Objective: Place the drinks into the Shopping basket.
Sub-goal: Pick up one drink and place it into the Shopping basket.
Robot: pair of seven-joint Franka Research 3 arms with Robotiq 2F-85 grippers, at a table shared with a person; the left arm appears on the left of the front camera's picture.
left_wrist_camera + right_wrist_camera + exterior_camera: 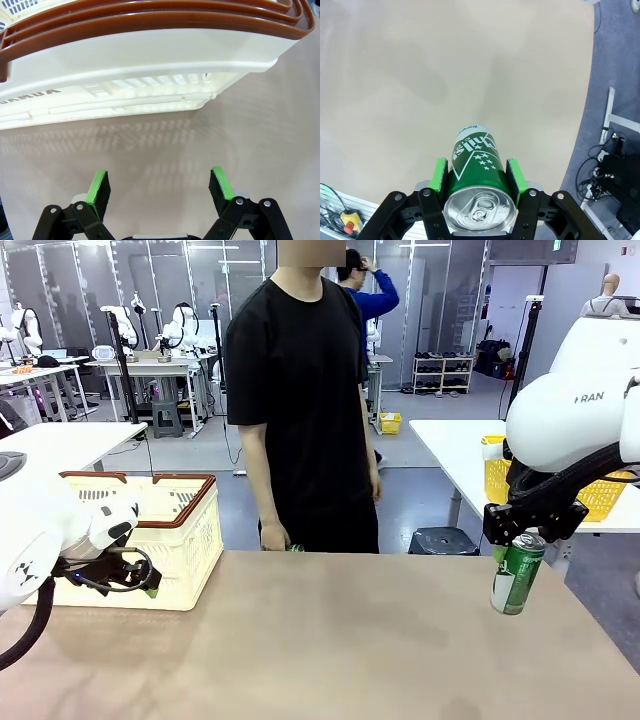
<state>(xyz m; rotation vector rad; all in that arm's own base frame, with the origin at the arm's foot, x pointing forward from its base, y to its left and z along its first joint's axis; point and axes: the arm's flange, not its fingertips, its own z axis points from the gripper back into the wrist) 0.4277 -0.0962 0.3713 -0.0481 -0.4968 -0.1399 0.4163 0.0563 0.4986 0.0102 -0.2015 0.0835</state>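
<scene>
Front view: your right gripper (521, 542) clamped on green can (517, 582), slightly tilted, over table (330, 640) at right. Your left gripper (160, 186) fingers apart, empty, low, just near side of basket (186, 532), basket at left.

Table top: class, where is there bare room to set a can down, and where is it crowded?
The table is bare across its middle and near edge, between the basket at the left and the green can, held by the right gripper over the right end. The left end is crowded: the open left gripper sits beside the basket.
</scene>
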